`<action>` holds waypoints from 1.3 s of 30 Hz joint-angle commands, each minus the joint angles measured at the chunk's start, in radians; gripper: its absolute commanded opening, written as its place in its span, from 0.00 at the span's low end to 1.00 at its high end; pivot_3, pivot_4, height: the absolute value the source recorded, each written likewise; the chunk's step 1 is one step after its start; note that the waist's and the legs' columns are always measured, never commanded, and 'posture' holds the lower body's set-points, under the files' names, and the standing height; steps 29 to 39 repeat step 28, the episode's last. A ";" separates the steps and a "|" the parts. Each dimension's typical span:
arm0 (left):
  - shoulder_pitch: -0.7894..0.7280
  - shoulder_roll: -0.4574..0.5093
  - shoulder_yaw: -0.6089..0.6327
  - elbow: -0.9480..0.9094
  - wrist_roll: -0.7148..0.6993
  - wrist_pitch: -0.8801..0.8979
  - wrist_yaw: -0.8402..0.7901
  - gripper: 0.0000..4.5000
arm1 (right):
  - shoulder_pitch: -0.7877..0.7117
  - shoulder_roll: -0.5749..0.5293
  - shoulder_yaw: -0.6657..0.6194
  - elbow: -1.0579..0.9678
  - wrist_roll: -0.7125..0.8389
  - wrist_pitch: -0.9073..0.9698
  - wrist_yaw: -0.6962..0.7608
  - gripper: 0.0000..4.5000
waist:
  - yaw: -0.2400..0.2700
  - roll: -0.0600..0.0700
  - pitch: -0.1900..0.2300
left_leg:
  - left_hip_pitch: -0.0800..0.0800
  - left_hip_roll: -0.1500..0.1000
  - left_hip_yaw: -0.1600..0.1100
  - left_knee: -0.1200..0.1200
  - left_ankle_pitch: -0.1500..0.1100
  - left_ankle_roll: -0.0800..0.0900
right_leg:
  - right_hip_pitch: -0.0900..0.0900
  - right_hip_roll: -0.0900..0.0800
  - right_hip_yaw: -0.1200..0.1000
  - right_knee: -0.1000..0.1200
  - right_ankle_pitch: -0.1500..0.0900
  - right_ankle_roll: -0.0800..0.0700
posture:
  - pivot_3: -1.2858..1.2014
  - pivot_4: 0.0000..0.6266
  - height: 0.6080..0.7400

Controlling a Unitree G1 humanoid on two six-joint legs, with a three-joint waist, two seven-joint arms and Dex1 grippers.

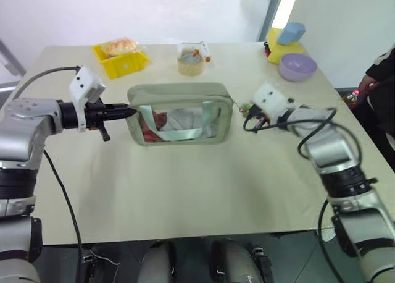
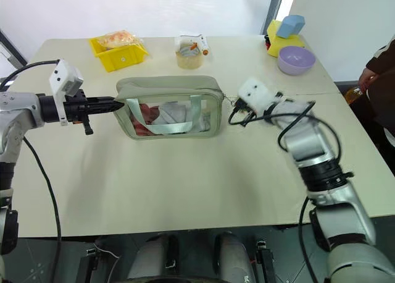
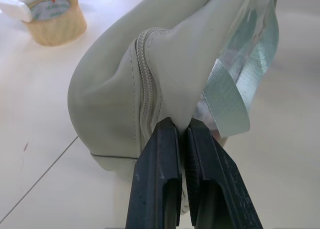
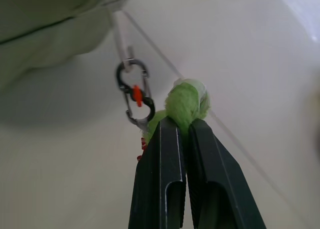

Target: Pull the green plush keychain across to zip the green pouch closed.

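The green pouch (image 1: 179, 113) is lying mid-tabletop (image 1: 185, 190), its zipper looking run across to the right end. The left gripper (image 3: 180, 126) is pinching the pouch's left end fabric, and the right gripper (image 4: 181, 121) is clamping the green plush keychain (image 4: 187, 103) just beside the right end, behind a small black clip (image 4: 135, 96). Further pulling is risking the fuzzy ball slipping free, or the pouch dragging out of the left pinch.

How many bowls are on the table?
1: a round lilac plastic bowl sits at the table's far right corner, just in front of a yellow holder with a blue block on it. Nothing else on the table looks like a bowl.
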 commanded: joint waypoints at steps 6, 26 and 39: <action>0.016 0.014 0.040 -0.042 -0.006 0.020 0.025 0.00 | 0.040 0.217 -0.048 -0.016 0.112 0.119 -0.053 0.01 | 0.000 0.000 0.000 | 0.000 0.000 0.000 0.000 0.000 0.000 | 0.000 0.000 0.000 0.000 0.000 0.000 | 0.52 0.24 0.99; 0.137 0.144 0.284 -0.158 -0.165 0.250 0.060 0.98 | -0.174 -0.196 -0.314 -0.295 0.609 0.401 0.363 1.00 | 0.002 0.000 0.000 | 0.000 0.001 0.000 0.000 -0.002 0.003 | 0.000 0.000 0.001 -0.001 0.000 0.000 | 0.52 0.24 0.99; 0.153 0.146 0.299 -0.186 -0.176 0.263 0.076 0.98 | -0.175 -0.192 -0.316 -0.305 0.622 0.412 0.337 1.00 | 0.004 0.000 0.000 | 0.000 0.001 0.000 0.001 -0.002 0.003 | 0.000 0.000 0.000 -0.001 0.000 0.000 | 0.52 0.24 0.99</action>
